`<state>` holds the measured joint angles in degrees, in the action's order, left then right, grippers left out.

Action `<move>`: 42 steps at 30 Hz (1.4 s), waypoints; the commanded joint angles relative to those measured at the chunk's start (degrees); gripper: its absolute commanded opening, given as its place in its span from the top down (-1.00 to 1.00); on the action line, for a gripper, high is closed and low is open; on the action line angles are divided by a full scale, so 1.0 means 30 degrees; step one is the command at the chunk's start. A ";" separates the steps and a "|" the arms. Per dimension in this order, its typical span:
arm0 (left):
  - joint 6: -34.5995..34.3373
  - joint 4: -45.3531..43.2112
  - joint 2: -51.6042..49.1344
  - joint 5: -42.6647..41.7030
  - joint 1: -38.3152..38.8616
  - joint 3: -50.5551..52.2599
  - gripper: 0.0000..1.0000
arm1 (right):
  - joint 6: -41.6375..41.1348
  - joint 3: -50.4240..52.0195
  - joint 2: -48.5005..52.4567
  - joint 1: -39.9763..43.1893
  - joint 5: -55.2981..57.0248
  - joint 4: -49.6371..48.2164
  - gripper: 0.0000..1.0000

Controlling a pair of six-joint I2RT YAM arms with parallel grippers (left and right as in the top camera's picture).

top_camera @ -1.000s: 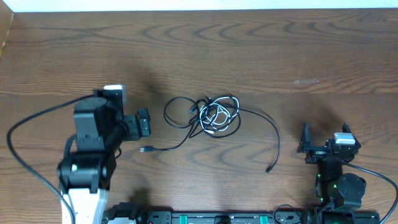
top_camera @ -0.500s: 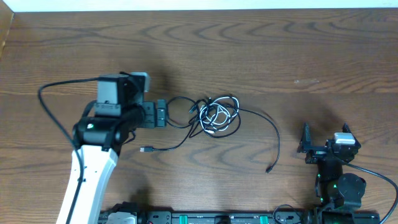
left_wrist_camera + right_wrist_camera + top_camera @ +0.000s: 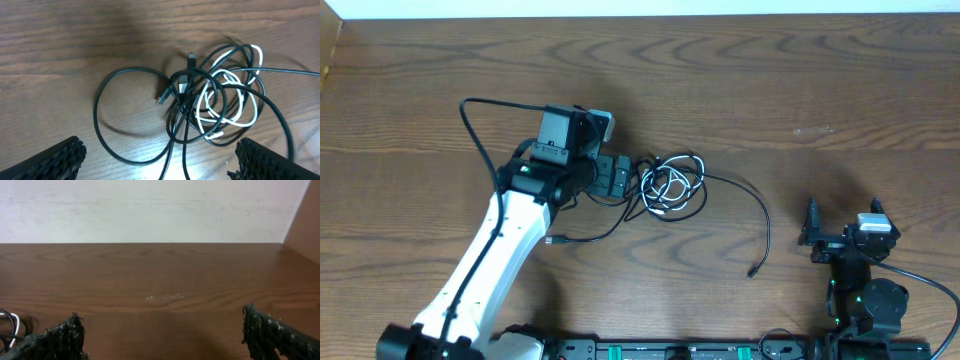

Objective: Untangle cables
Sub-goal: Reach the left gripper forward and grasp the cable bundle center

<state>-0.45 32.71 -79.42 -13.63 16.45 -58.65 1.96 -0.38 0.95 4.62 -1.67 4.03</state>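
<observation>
A tangle of thin black cables (image 3: 670, 185) with one white cable (image 3: 665, 190) wound through it lies mid-table. One black strand runs right to a plug end (image 3: 753, 271); another runs left to a plug (image 3: 552, 240). My left gripper (image 3: 628, 177) is open, right at the tangle's left edge. In the left wrist view the black cables (image 3: 200, 100) and white cable (image 3: 235, 95) lie just ahead of the open fingers (image 3: 160, 165), with a black loop (image 3: 107, 100) between them. My right gripper (image 3: 840, 215) is open and empty, far right of the tangle (image 3: 162, 340).
The wooden table (image 3: 770, 80) extends behind and to both sides of the tangle. A pale wall (image 3: 150, 210) stands past the far edge. The left arm's thick black cable (image 3: 480, 130) arcs over the table to the left.
My left arm has swung down and to the right, bringing its open gripper from well left of the cables to the tangle's left edge. The cables and the right arm have not moved.
</observation>
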 commanded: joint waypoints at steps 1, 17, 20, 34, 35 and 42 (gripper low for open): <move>-0.1348 -0.0379 -0.1020 -0.0117 0.0015 -0.0568 -0.94 | 0.0153 0.0022 -0.0153 -0.0109 0.0073 0.0087 -0.98; -0.0364 -0.1158 -0.3198 -0.0386 0.2040 -0.0561 -0.94 | 0.0153 0.0022 -0.0153 -0.0109 0.0073 0.0087 -0.99; -0.0372 -0.1173 -0.3475 -0.0393 0.2492 -0.0561 -0.94 | 0.0153 0.0022 -0.0153 -0.0109 0.0073 0.0087 -0.98; -0.0372 -0.1960 -0.4328 -0.0364 0.3548 -0.0495 -0.94 | 0.0153 0.0022 -0.0153 -0.0109 0.0073 0.0087 -0.98; -0.0372 -0.2025 -0.4568 -0.0379 0.3548 -0.0495 -0.94 | 0.0153 0.0022 -0.0153 -0.0109 0.0073 0.0087 -0.99; -0.0372 -0.2594 -0.6543 -0.0233 0.3548 -0.0495 -0.94 | 0.0153 0.0022 -0.0153 -0.0109 0.0073 0.0087 -0.99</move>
<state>-2.55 25.41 -97.14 -14.50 27.07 -58.65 1.96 -0.38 0.95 4.62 -1.67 4.03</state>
